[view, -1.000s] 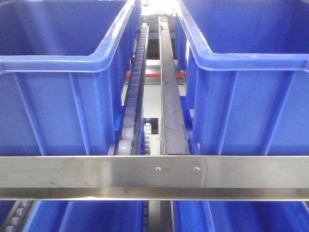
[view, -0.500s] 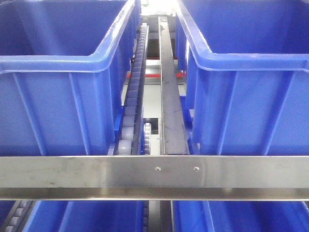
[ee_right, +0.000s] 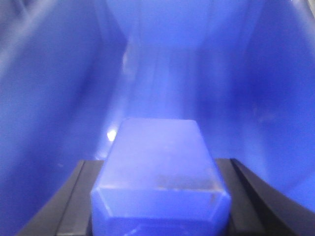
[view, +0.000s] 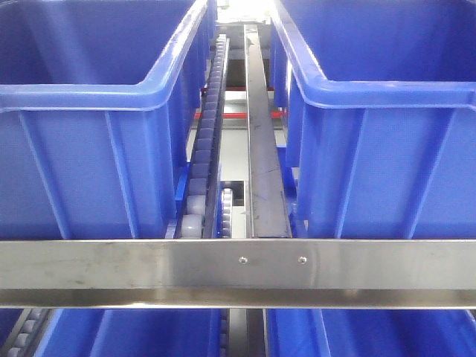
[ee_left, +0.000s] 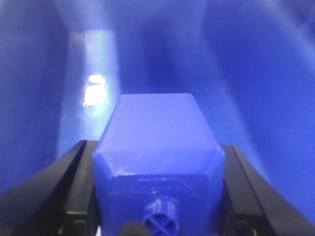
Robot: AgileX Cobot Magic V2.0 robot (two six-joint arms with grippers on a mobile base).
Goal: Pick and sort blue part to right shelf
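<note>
Two solid-blue plastic blocks show, one pinched in each gripper. The left gripper (ee_left: 157, 216) clamps a block with a small round knob (ee_left: 160, 162); the right gripper (ee_right: 160, 206) clamps the blue part (ee_right: 160, 167) inside a blue plastic bin (ee_right: 54, 113). No readable writing shows anywhere.

Before you, item by item: a brushed steel crossbar (view: 149, 271) spans the front view, fixed by two small screws (view: 272, 259). Above it sit two large blue plastic bins, left bin (view: 89, 149) and right bin (view: 387, 156), well apart. Between them you see a roller track (view: 204, 156) beside a grey metal rail (view: 262, 149). Lower blue bins (view: 141, 333) show beneath the bar. A red strip (view: 223, 114) lies behind, possibly floor tape. Light is bright at the top.
</note>
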